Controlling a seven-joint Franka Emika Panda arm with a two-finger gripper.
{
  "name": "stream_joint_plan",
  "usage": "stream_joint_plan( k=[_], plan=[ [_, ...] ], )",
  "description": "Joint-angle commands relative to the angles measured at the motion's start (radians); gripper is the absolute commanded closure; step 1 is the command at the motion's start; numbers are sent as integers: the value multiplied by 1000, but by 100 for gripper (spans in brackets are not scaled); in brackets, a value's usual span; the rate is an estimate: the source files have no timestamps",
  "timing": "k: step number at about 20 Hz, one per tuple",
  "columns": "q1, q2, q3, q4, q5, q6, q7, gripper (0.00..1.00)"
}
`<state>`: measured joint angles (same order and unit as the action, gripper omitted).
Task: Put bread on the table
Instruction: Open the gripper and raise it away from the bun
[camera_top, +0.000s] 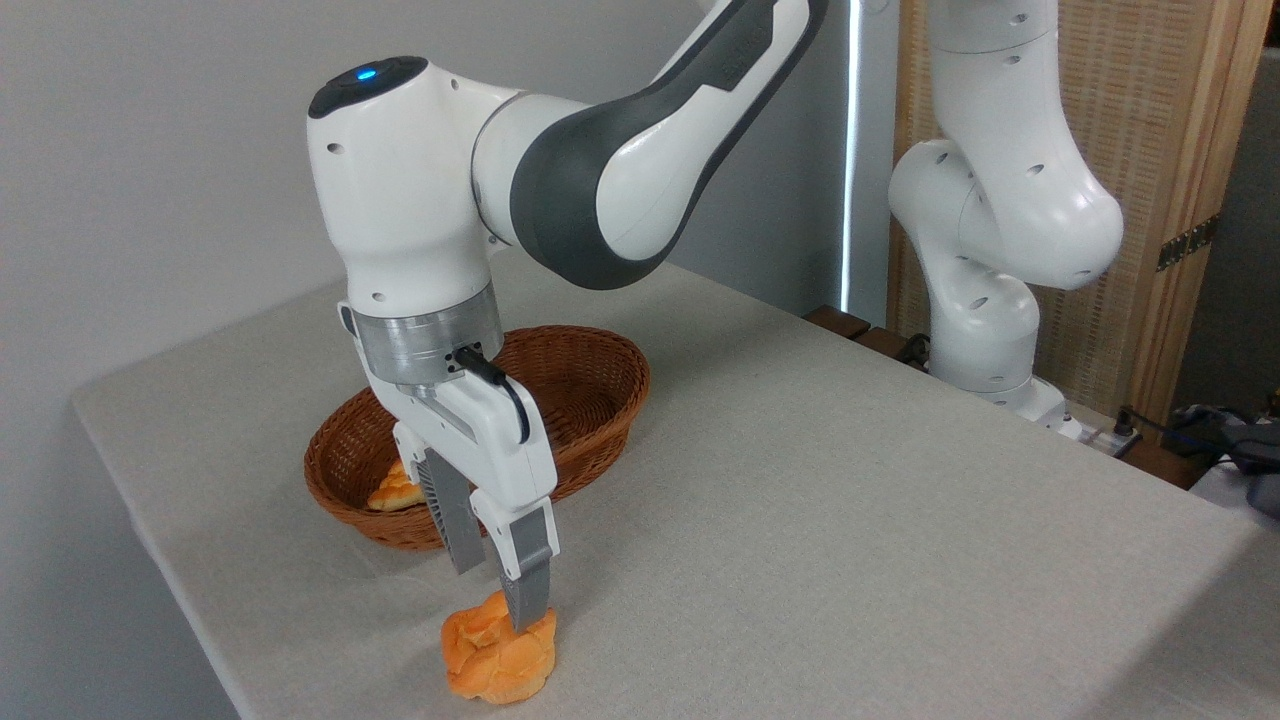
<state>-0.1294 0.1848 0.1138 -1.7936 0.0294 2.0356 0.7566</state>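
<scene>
Because the task asks for bread on the table, we look first at the bun (500, 655), a small orange-golden roll with a knobbly top, and we find it sitting on the grey cloth-covered table (850, 520) near the front edge, on the near side of the wicker basket (590, 385) and clear of its rim. It looks settled on its own base, so we judge the placing itself as done. Directly above it hangs the gripper (497, 588), pointing down with its two fingers spread wide and nothing clamped between them; the right-hand finger (528, 580) reaches down to the top of the bun, and we cannot tell whether its tip touches the crust or only stands in front of it. The other finger ends higher, above the bun's left side. That open stance over the roll fits a release. What remains, in our judgement, is a straight lift of the arm (620, 170), so that a finger does not drag or roll the bun toward the table's near edge. Inside the basket, at its near-left wall, we see part of a second piece of bread (392, 492), paler and half hidden behind the gripper's body; it lies low against the weave. Farther right, the arm's white base (985, 320) rises at the table's far edge, before a wooden screen (1130, 130).
</scene>
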Motion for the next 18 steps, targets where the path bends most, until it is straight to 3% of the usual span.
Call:
stream_joint_plan(
  k=[1, 4, 8, 11, 13, 18],
  plan=[
    [-4, -37, 1, 14, -25, 2, -34, 0],
    [-6, -111, -9, 17, -66, -98, -54, 0],
    [-4, -113, -14, 195, -137, -363, -68, 0],
    [-4, -117, -25, 273, -135, -491, -100, 0],
    [-4, -126, -64, 275, -129, -492, -141, 0],
    [19, -148, -79, 269, -126, -494, -134, 0]
  ],
)
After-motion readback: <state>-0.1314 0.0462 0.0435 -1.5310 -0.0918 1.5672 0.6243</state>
